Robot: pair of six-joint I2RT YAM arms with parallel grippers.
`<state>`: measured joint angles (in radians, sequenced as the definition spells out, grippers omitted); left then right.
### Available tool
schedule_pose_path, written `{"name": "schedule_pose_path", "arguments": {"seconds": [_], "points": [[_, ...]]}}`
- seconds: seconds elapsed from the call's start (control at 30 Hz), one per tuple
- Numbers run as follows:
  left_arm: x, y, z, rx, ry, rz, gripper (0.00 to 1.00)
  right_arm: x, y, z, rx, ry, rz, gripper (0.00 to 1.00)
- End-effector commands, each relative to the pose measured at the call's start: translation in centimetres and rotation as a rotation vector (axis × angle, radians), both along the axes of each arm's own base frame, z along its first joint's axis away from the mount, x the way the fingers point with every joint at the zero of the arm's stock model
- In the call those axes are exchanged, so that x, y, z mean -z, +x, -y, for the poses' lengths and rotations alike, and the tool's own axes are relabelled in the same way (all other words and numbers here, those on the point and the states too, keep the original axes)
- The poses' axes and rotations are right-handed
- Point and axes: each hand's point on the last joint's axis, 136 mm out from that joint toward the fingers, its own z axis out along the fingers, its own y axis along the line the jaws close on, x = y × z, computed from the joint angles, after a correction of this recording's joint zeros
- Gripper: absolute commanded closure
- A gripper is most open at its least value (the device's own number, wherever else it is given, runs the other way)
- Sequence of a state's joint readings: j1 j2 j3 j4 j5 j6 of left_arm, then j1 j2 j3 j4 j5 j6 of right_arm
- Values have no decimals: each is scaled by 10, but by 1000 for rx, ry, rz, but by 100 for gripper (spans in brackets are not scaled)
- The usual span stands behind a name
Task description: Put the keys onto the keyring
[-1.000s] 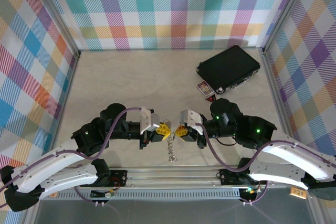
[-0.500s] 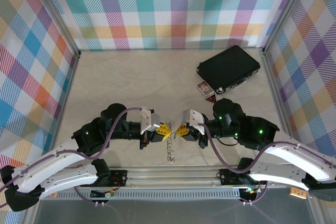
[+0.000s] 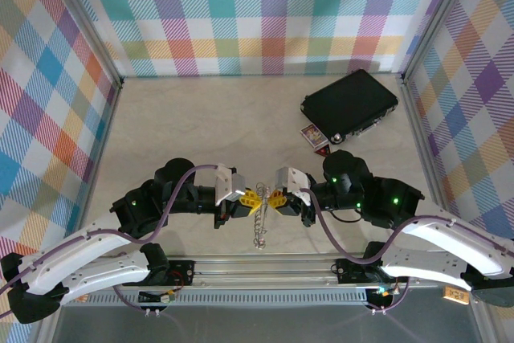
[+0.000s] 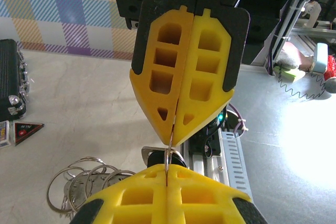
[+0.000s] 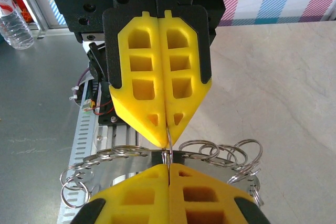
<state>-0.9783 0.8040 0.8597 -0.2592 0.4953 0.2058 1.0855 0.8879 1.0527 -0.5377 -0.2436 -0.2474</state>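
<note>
My left gripper [image 3: 252, 199] and right gripper [image 3: 275, 198] meet tip to tip above the table's near edge. Both are shut on one thin silver ring [image 4: 168, 153] of the keyring. The rest of the keyring hangs below them as a strand of silvery links [image 3: 259, 228]. In the left wrist view my left gripper [image 4: 167, 169] is at the bottom and the right gripper [image 4: 172, 136] at the top. A small dark piece with a silver edge [image 4: 154, 157] sits just behind the ring; whether it is the key I cannot tell. Loose rings [image 5: 239, 153] fan out beside it.
A black rectangular case [image 3: 350, 106] lies at the back right, with a small red card [image 3: 314, 136] in front of it. Checked walls close the table on three sides. The metal rail [image 3: 265, 267] with the arm bases runs along the near edge.
The right gripper has edged slightly left toward the left one, and the hanging strand has swung a little. Both grippers stay shut.
</note>
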Motion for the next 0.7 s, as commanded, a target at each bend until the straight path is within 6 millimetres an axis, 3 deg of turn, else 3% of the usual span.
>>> {"name": "schedule_pose_path", "arguments": {"seconds": [0.0,0.67], "points": [[-10,0,1,9,-39,24,100,-3,4,-4,9,23,6,100],[-3,5,5,-1,-7,10,100,1,-2,-6,-30,20,-9,100]]}}
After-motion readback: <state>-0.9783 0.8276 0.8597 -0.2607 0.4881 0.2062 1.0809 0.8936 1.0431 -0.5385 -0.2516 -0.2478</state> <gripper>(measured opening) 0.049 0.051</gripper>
